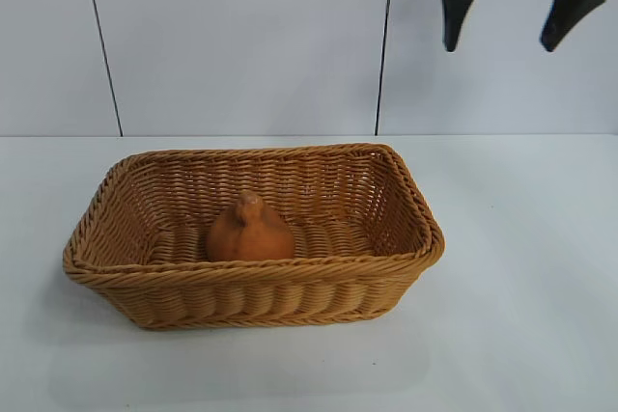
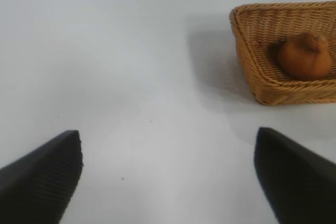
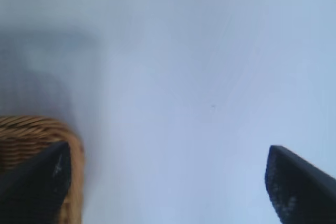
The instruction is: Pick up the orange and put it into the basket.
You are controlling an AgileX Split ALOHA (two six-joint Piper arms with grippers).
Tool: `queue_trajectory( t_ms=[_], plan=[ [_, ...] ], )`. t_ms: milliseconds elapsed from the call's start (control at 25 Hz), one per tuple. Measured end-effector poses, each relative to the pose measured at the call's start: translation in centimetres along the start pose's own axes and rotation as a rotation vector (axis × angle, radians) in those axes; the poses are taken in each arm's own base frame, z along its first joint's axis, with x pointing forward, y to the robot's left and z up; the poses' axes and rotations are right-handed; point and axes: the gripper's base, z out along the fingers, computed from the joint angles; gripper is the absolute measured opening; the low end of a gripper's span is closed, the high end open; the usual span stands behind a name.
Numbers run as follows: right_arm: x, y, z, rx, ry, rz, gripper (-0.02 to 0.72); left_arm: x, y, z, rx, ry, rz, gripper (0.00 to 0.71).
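I see the orange (image 1: 249, 230) sitting upright inside the basket (image 1: 406, 190), near the middle of its floor with the knobby bump up, and the basket rests on the white table (image 1: 521, 315). My right gripper (image 1: 509, 14) hangs high above the table, to the right of and beyond the basket, its fingers spread wide apart and holding nothing. My left gripper (image 2: 168, 177) is over bare table well away from the basket, its fingers also wide apart and empty.

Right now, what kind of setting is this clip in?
Probably a lab test bench: a bare white table, a plain panelled wall, and only a wicker basket holding an orange.
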Motion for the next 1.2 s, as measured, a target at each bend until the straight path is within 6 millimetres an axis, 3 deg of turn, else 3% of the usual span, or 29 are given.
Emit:
queue_trajectory(
  t_ms=[120, 360, 560, 760, 960, 1200],
  plan=[
    [-0.1, -2.5, 0.2, 0.008, 0.005, 0.06, 0.694, 0.0, 0.0, 0.0, 0.0, 0.0, 0.0, 0.634],
    [0.3, -3.9, 0.4, 0.013, 0.02, 0.072, 0.694, 0.0, 0.0, 0.0, 0.0, 0.0, 0.0, 0.634],
    [3.6, -3.9, -0.5, 0.014, 0.095, 0.057, 0.694, 0.0, 0.0, 0.0, 0.0, 0.0, 0.0, 0.634],
    [10.2, -3.9, -2.7, -0.012, 0.191, 0.055, 0.694, 0.0, 0.0, 0.0, 0.0, 0.0, 0.0, 0.634],
    [18.7, -3.5, -5.3, -0.074, 0.255, 0.042, 0.694, 0.0, 0.0, 0.0, 0.0, 0.0, 0.0, 0.634],
    [27.6, -3.8, -7.1, -0.077, 0.136, 0.037, 0.694, 0.0, 0.0, 0.0, 0.0, 0.0, 0.0, 0.634]
  ],
)
